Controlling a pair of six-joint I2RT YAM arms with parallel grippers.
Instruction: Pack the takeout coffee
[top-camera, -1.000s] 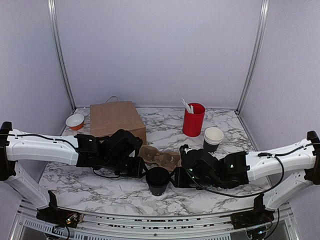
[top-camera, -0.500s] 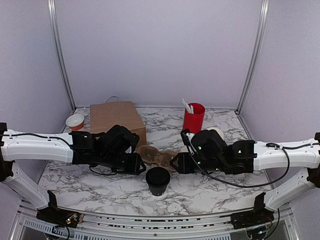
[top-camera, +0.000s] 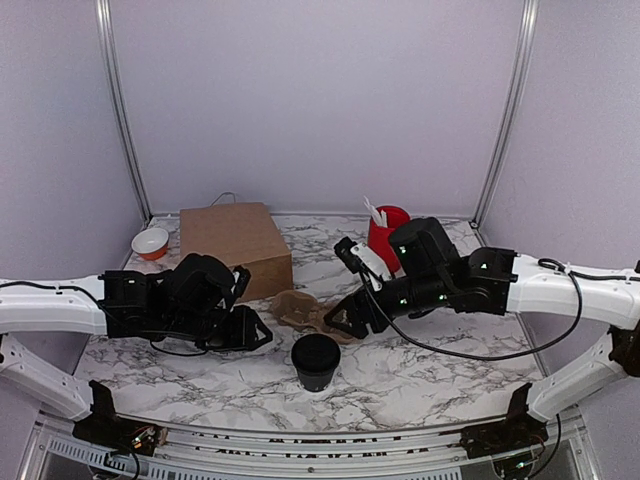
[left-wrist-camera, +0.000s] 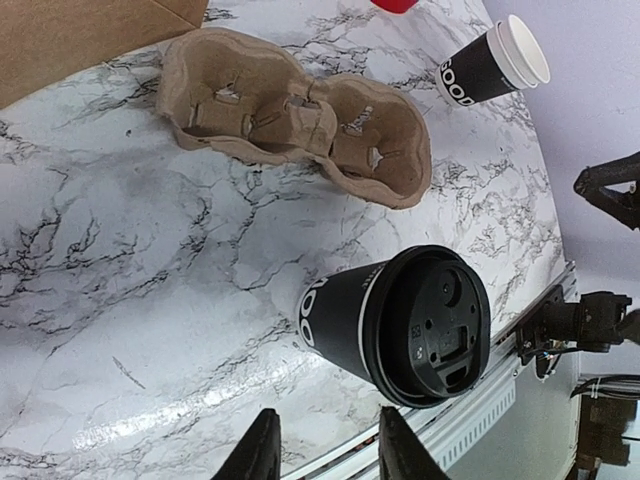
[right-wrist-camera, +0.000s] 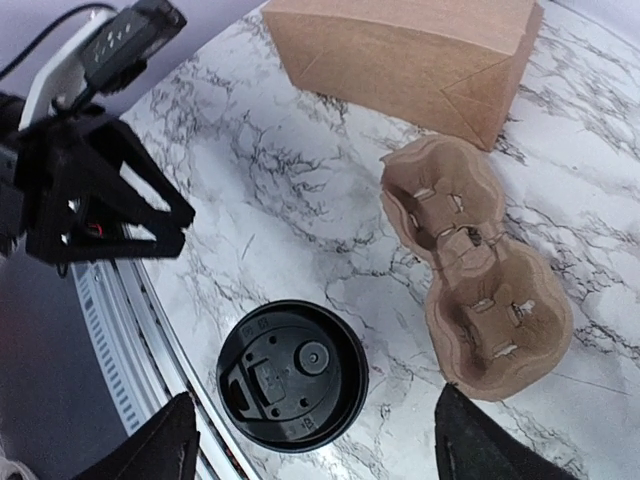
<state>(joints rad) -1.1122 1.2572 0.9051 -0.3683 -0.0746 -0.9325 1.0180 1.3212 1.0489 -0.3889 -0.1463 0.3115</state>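
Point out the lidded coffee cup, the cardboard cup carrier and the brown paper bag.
coffee cup (right-wrist-camera: 292, 375), right wrist view, centre of its lid.
cup carrier (left-wrist-camera: 300, 118), left wrist view, ridge between its wells.
paper bag (top-camera: 235, 240), top view, its upper face.

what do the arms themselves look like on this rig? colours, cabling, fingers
Both match. The left arm and right arm have white shells on the long links, with black joints and black wrist housings. A loose black cable loops along each. Small green lights show on the right wrist. The fingers are black, flat and tapered.
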